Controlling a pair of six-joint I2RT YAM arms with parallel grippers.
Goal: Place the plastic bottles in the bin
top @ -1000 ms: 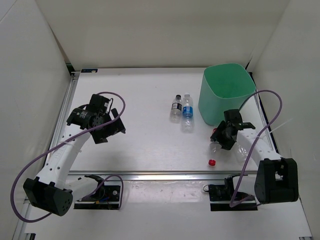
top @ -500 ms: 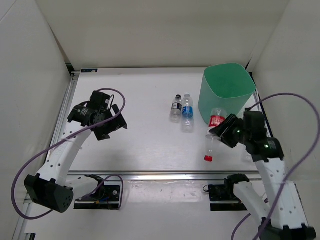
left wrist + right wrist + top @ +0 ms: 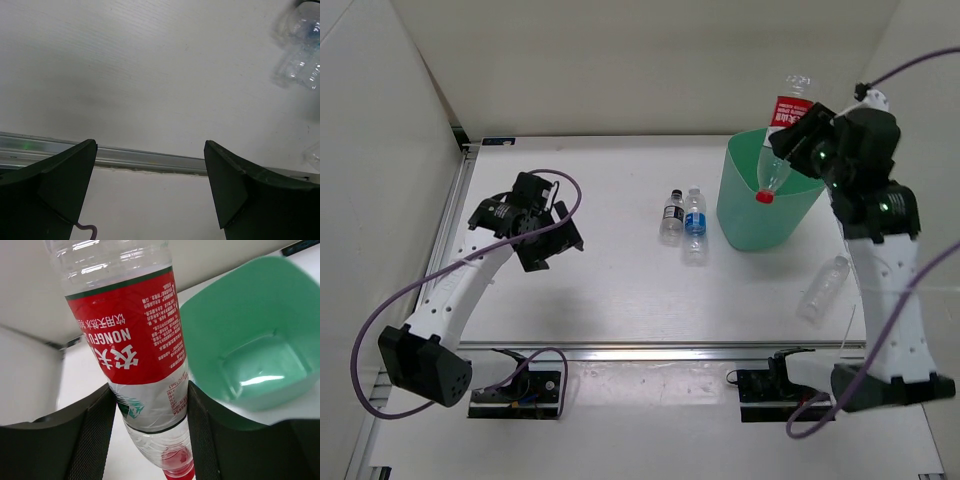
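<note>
In the top view, the bin (image 3: 745,215) is seen at the upper right of the table (image 3: 610,290). The red-labelled bottle (image 3: 786,108) is held over the bin's open mouth, tipped, with its red cap pointing down. It is gripped by the right gripper (image 3: 798,138), which is held high on a tall, stretched arm. The black-labelled bottle (image 3: 671,215) and the blue-labelled bottle (image 3: 695,224) are laid side by side in the middle, just left of the bin. The unlabelled bottle (image 3: 823,290) is laid at the lower right. The left gripper (image 3: 548,243) is held low over the left part of the table.

In the left wrist view, the left gripper (image 3: 150,190) is spread wide, with nothing held between its fingers (image 3: 55,190). Some blurred clear bottles (image 3: 300,55) are seen at the upper right; which ones cannot be told.

In the right wrist view, the red-labelled bottle (image 3: 137,340) is squeezed between the two fingers (image 3: 95,440) of the right gripper (image 3: 150,432), cap down. The bin (image 3: 210,330) is seen at the right, with its bare green floor showing.
</note>
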